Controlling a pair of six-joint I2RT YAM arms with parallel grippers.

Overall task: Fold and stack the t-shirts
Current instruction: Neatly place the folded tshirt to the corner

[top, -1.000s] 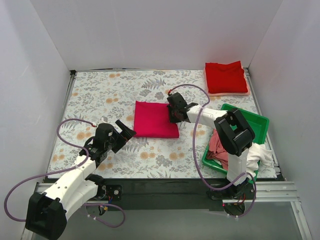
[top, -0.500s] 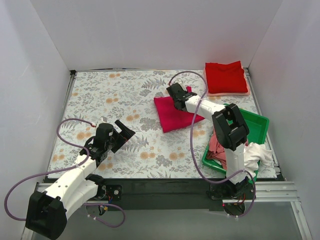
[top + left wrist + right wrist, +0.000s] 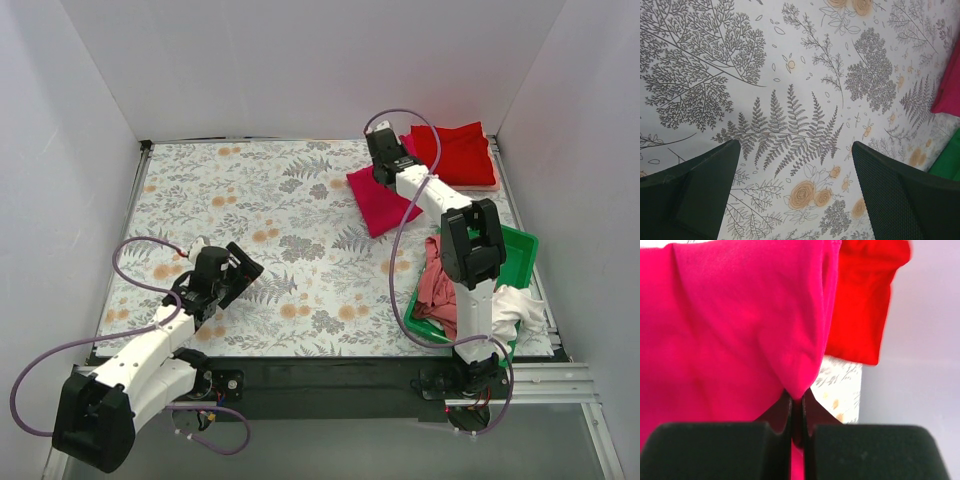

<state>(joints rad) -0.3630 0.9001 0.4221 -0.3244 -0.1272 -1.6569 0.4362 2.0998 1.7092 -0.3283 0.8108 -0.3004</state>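
My right gripper (image 3: 387,160) is shut on an edge of the folded magenta-crimson t-shirt (image 3: 378,198) and holds it at the table's far right; the pinched cloth (image 3: 740,325) fills the right wrist view above the shut gripper (image 3: 797,410). Just beyond lies the folded brighter red t-shirt (image 3: 455,152), also seen in the right wrist view (image 3: 860,300), on a pale pink one (image 3: 492,184). Dusty-pink (image 3: 438,287) and white (image 3: 518,305) shirts lie crumpled in the green tray (image 3: 515,245). My left gripper (image 3: 240,270) is open and empty over the floral cloth (image 3: 800,100).
White walls enclose the table on three sides. The green tray stands at the right front edge. A corner of the magenta shirt (image 3: 950,85) and of the tray (image 3: 946,165) show at the right of the left wrist view.
My right gripper has carried the magenta-crimson shirt from the table's middle toward the far right, next to the red stack. My left gripper has shifted slightly.
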